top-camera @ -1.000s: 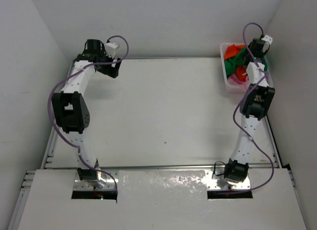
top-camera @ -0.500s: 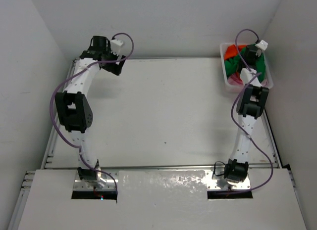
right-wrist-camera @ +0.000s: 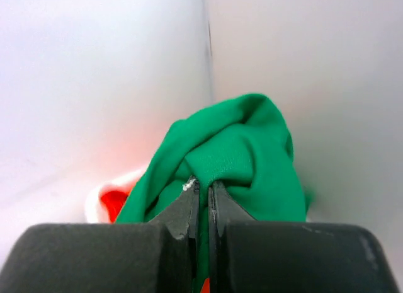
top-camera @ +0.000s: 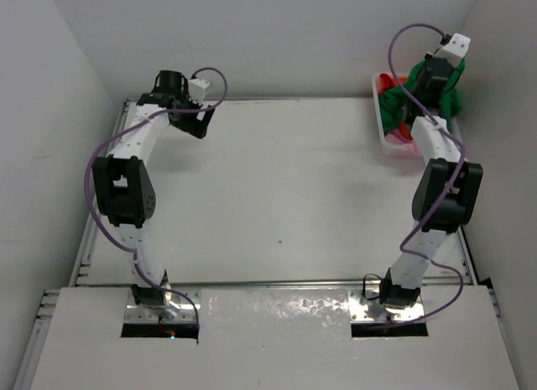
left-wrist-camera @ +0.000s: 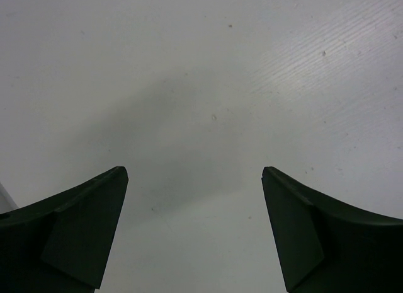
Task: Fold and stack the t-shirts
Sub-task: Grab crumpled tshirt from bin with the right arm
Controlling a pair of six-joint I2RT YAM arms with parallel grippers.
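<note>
The green shirt (right-wrist-camera: 233, 148) has been raised from the basket (top-camera: 377, 92), pinched in the closed right jaws, so spreading it on the table (top-camera: 294, 180) is likely next. The left jaws are held apart, empty.

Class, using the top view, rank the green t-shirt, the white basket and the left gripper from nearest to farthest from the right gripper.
1. Green t-shirt: clamped in the right gripper.
2. White basket: just below, far right corner.
3. Left gripper: across the table, far left.
</note>
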